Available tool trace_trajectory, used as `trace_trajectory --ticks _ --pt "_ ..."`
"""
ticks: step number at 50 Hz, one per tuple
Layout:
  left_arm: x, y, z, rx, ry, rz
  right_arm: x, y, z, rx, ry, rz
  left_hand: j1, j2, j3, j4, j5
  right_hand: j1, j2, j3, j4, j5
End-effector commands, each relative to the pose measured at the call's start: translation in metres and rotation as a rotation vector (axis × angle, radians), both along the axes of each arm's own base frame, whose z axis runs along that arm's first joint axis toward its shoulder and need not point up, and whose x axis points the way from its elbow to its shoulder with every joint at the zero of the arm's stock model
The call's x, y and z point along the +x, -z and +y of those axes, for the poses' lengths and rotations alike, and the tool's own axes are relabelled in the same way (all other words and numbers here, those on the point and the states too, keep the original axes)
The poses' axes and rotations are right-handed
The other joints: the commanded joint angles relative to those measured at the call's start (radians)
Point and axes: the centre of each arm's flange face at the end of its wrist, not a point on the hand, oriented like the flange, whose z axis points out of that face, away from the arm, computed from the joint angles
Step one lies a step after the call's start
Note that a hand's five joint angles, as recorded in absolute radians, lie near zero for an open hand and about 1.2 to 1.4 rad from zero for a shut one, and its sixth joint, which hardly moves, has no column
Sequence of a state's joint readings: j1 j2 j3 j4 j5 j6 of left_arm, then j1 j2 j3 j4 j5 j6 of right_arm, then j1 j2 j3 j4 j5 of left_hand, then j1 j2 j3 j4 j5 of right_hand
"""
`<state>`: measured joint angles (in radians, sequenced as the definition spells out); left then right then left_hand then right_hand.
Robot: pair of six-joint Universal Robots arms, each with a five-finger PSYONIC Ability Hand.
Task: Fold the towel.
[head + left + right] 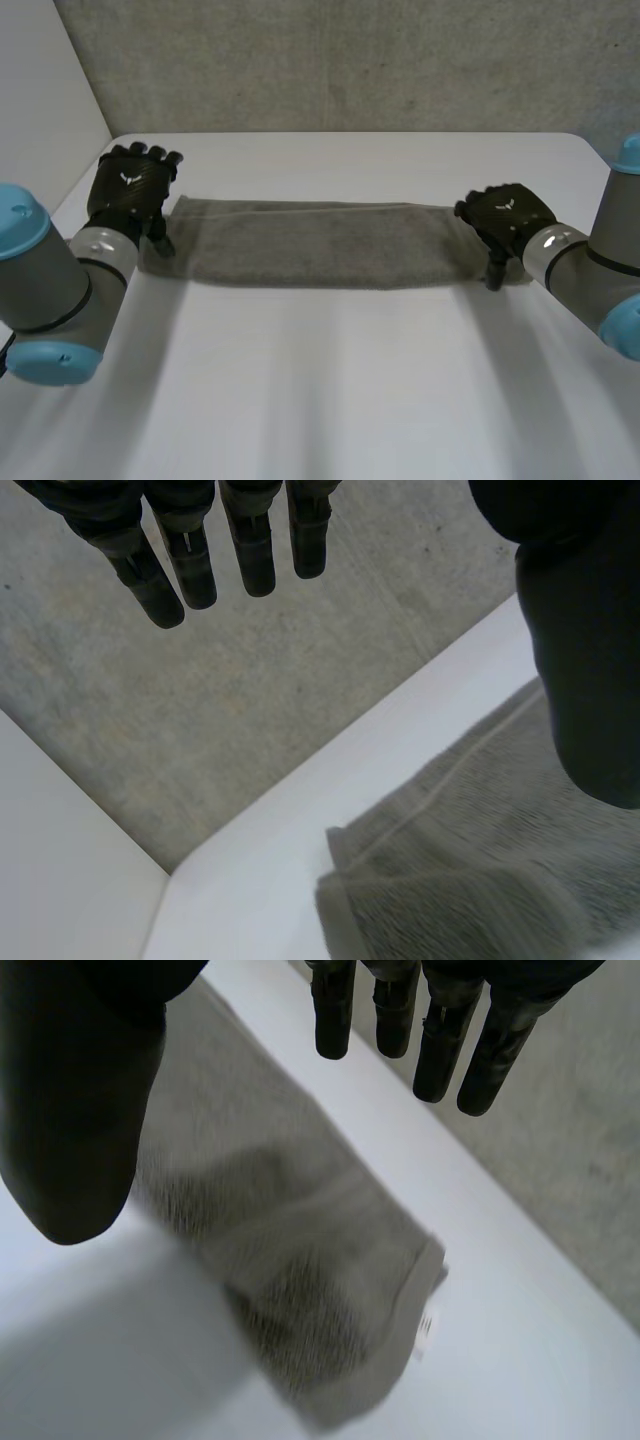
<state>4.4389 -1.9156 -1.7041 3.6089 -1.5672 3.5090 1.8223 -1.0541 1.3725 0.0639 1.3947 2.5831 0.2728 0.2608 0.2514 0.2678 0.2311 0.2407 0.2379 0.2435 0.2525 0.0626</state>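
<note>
A grey towel [310,245] lies on the white table [330,380] as a long narrow folded strip running left to right. My left hand [135,190] hovers at the strip's left end, open, with nothing in it. In the left wrist view its fingers [255,550] are straight and the thumb [580,660] stands apart above the towel's end [470,880]. At the strip's right end is my right hand [505,215], also open and empty. Its straight fingers [440,1030] and thumb [80,1110] spread above the towel's end [300,1260], which carries a small white label [425,1330].
A grey wall [350,60] rises behind the table's far edge. A white side panel [40,100] stands at the left. Bare table lies in front of the towel, towards me.
</note>
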Motion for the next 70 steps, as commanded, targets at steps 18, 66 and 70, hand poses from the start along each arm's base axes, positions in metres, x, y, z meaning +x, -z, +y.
trace_trajectory --ticks 18,66,70 --pt "0.001 0.012 0.016 0.077 0.010 0.063 -0.025 0.064 -0.053 -0.060 0.101 0.007 -0.062 -0.050 -0.041 -0.057 -0.195 0.949 0.952 0.946 0.937 0.952" --pt "-0.021 -0.009 0.024 0.005 0.066 0.080 0.168 0.043 0.109 -0.496 -0.514 0.173 -0.071 -0.059 -0.050 -0.066 -0.204 1.156 1.158 1.153 1.144 1.159" --pt "-0.023 -0.007 0.024 0.009 0.071 0.077 0.166 0.048 0.109 -0.483 -0.522 0.185 -0.071 -0.059 -0.050 -0.066 -0.204 0.202 0.205 0.199 0.190 0.206"
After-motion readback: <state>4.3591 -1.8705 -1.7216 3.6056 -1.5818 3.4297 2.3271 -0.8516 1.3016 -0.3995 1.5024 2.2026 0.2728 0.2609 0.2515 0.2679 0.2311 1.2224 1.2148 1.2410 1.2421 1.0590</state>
